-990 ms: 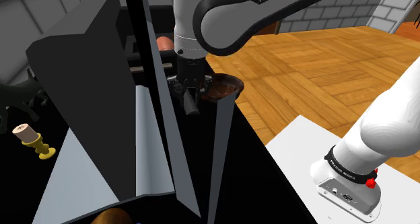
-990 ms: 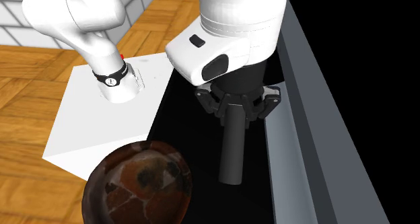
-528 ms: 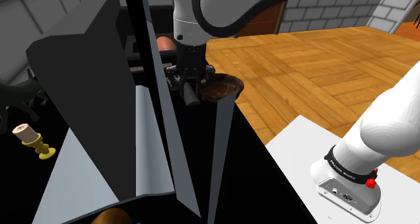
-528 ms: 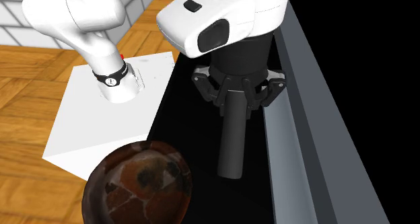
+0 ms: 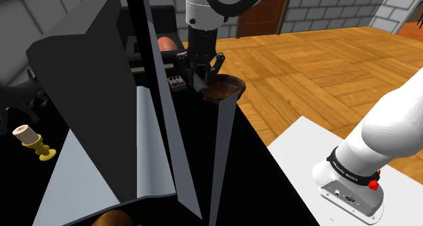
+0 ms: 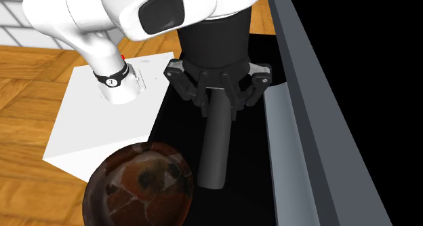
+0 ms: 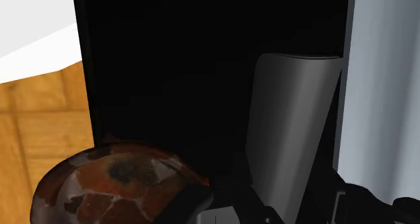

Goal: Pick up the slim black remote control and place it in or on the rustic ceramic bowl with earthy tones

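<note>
Both fingers (image 6: 202, 101) clamped on one end of slim, smooth black remote (image 6: 212, 150). Remote held roughly level over matte black bench (image 6: 173, 126), just beside round bowl (image 6: 135, 187) with mottled red-brown glaze.

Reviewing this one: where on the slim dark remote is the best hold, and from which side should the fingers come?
Grip the remote at one end, across its narrow width, coming from above, as the gripper has it here. It is a long slim bar held roughly level, so it can probably be laid in or on the brown mottled bowl.
</note>
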Tool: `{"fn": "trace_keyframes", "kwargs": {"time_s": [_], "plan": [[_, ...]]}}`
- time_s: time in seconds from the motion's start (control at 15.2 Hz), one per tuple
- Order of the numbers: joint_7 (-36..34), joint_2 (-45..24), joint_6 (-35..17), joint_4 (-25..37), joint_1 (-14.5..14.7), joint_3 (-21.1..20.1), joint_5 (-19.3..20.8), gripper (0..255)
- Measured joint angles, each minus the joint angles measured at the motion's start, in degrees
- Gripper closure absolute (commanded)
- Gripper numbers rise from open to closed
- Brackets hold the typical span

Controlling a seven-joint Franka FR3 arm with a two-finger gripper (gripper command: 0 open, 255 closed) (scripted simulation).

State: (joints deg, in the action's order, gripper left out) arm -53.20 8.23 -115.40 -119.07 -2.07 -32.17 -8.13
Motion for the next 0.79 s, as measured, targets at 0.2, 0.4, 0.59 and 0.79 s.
{"fn": "trace_keyframes", "kwargs": {"time_s": [0.2,0.4,0.59,0.79], "plan": [[5.02,3.19,0.02,-3.27,-1.29,2.85,-1.63,255],[9.23,4.51,-0.53,-5.5,-2.59,5.36,-2.08,255],[13.94,6.22,-0.55,-7.67,-4.06,8.32,-2.44,255],[17.93,6.62,-0.68,-8.68,-5.53,10.87,-2.19,255]]}}
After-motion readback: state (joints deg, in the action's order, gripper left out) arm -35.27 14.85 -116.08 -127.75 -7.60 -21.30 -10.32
